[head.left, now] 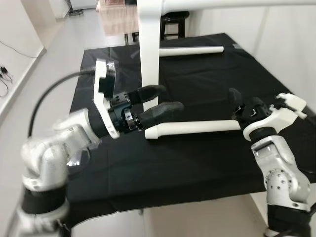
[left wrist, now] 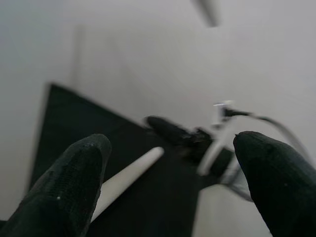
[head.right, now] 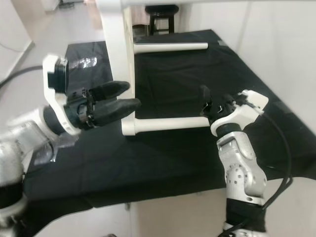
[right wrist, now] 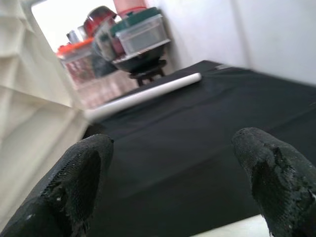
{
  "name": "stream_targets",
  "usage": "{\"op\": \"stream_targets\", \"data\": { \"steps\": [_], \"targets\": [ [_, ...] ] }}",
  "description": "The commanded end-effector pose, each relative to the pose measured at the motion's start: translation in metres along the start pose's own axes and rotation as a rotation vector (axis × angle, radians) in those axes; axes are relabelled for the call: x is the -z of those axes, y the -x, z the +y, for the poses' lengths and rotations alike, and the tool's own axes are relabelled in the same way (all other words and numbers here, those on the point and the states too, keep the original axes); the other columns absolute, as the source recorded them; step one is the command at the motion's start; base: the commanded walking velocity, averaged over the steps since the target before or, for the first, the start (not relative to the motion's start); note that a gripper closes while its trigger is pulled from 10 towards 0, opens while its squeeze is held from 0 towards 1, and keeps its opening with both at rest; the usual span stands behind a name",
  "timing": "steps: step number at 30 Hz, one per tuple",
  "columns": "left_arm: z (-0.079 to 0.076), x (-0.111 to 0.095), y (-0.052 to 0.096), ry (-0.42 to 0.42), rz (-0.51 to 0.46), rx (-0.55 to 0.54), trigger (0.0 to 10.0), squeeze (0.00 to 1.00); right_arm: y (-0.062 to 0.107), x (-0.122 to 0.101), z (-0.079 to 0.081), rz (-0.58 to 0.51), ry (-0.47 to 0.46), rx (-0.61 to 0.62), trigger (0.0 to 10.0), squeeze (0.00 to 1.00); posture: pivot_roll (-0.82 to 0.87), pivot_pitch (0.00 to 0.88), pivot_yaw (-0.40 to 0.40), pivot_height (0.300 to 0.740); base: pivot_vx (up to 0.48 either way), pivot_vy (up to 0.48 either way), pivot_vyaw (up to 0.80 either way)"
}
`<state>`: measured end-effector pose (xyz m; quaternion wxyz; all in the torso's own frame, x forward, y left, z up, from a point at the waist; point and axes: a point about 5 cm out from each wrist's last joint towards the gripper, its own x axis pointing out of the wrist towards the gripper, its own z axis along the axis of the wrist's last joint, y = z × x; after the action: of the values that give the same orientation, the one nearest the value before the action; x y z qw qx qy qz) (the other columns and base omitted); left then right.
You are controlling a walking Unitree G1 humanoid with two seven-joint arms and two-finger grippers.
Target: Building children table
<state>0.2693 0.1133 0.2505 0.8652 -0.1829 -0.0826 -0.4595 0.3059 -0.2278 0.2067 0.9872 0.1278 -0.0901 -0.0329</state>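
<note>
Work surface: a table covered by a black cloth (head.left: 197, 163). On it stands the white panel (head.left: 148, 54) of the children's table, upright on its edge, rising out of the top of the head views. Two white legs (head.left: 197, 127) stick out sideways from the panel toward my right: the near one low over the cloth, the far leg (head.left: 190, 50) further back, also lying close to the cloth.

My left gripper (head.left: 165, 102) is at the base of the panel, fingers spread apart, both in front of it; I cannot tell whether the pads touch it. In the left wrist view the two fingertips (left wrist: 74, 182) are wide apart with nothing between them, and the near leg runs away toward my other arm.

My right gripper (head.left: 236, 100) is at the free end of the near leg. Its fingers (right wrist: 79, 182) are open in the right wrist view, with nothing clamped. Whether they touch the leg I cannot tell.

Behind the table: a dark stool (head.left: 174, 19) on the floor.
</note>
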Motion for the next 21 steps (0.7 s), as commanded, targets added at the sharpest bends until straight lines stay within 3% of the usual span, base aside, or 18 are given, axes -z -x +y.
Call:
{"op": "stream_targets", "data": {
  "steps": [1,3,5,9,12,13,16,17,19,20,21],
  "targets": [
    [-0.001,-0.001,-0.001,-0.02,-0.014,-0.024,10.0,0.0,-0.002,-0.002,0.003,-0.015,0.036,-0.004,10.0,0.0,0.02,0.105,-0.003,0.74,0.0,-0.45,0.0],
    [-0.005,0.028,0.001,0.052,0.0,-0.116,10.0,0.0,-0.004,-0.001,0.014,-0.023,0.136,-0.038,10.0,0.0,0.02,0.097,0.001,0.74,0.0,-0.469,0.0],
    [-0.005,0.039,0.001,0.072,0.017,-0.141,10.0,0.0,-0.005,0.0,0.019,-0.026,0.175,-0.057,10.0,0.0,0.01,0.096,0.003,0.74,0.0,-0.472,0.0],
    [-0.006,0.047,-0.001,0.095,0.032,-0.151,10.0,0.0,-0.005,0.002,0.026,-0.028,0.216,-0.082,10.0,0.0,0.01,0.089,0.011,0.74,0.0,-0.472,0.0],
    [0.001,0.055,-0.011,0.124,0.009,-0.248,10.0,0.0,-0.004,0.014,0.045,-0.025,0.295,-0.143,10.0,0.0,-0.01,0.077,0.005,0.74,0.0,-0.315,0.0],
    [0.006,0.059,-0.012,0.082,0.019,-0.322,10.0,0.0,-0.003,0.021,0.05,-0.025,0.325,-0.158,10.0,0.0,-0.02,0.077,0.003,0.74,0.0,0.0,0.0],
    [0.01,0.062,-0.012,0.047,0.029,-0.369,10.0,0.0,-0.003,0.025,0.053,-0.025,0.345,-0.166,10.0,0.0,-0.02,0.077,0.004,0.74,0.0,0.0,0.0],
    [0.014,0.063,-0.011,0.001,0.042,-0.415,10.0,0.0,-0.003,0.029,0.055,-0.023,0.363,-0.173,10.0,0.0,-0.02,0.072,0.004,0.74,0.0,0.0,0.0],
    [0.014,0.063,-0.011,0.001,0.042,-0.415,10.0,0.0,-0.003,0.029,0.055,-0.023,0.363,-0.173,10.0,0.0,-0.02,0.072,0.004,0.74,0.0,0.0,0.0],
    [0.026,0.057,-0.005,-0.081,0.028,-0.513,0.0,0.0,-0.002,0.041,0.06,-0.004,0.393,-0.193,10.0,0.0,-0.01,0.071,0.007,0.74,0.0,0.0,0.0],
    [0.026,0.057,-0.005,-0.081,0.028,-0.513,0.0,0.0,-0.002,0.041,0.06,-0.004,0.393,-0.193,10.0,0.0,-0.01,0.071,0.007,0.74,0.0,0.0,0.0]
  ]
}}
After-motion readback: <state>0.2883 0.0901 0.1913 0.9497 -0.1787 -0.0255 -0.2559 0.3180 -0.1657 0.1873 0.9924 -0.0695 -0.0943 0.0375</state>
